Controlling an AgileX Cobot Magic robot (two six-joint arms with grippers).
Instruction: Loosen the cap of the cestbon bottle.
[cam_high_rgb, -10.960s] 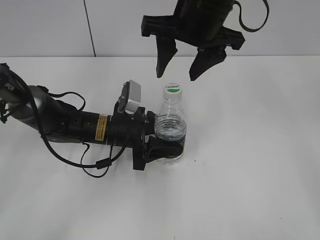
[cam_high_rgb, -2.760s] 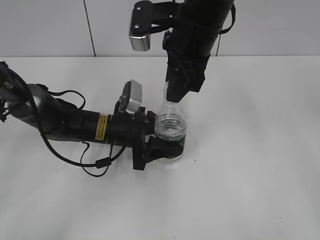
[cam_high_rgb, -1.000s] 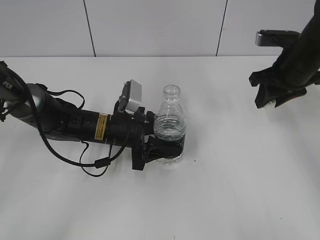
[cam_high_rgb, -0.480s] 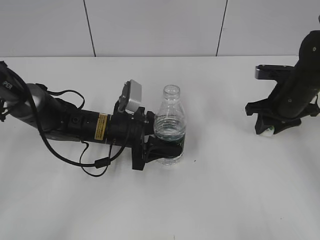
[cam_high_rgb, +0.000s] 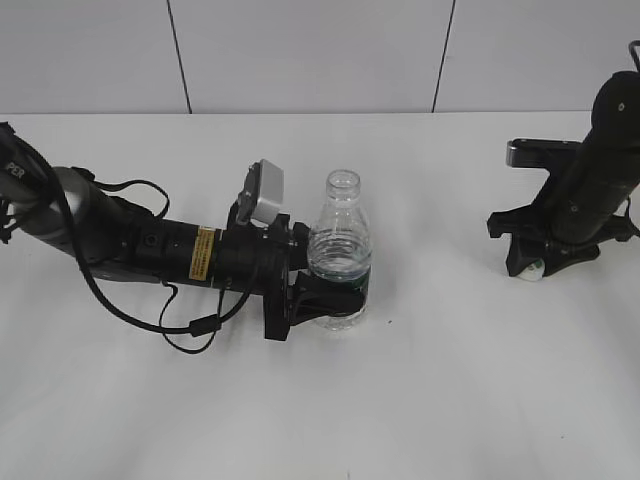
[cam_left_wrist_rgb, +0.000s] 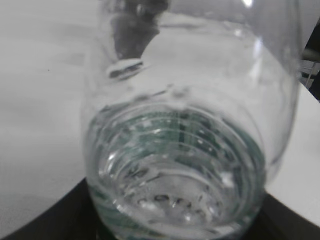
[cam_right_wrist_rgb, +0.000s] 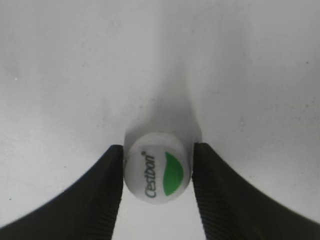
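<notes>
Bottle (cam_left_wrist_rgb: 175, 150) top beyond frame edge in left wrist view

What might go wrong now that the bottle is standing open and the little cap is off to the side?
The cestbon bottle is uncapped with water inside, held only by the left tool; a nudge or tilt could spill it. The cap sits between the right tool fingers at the table; being round, it might roll away once let go, or catch on a finger as the arm lifts.

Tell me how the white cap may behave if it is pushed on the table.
The cap is small and looks light, so it would probably slide easily on the smooth white table. Lying flat with its logo up, it seems unlikely to roll unless tipped on edge.
</notes>
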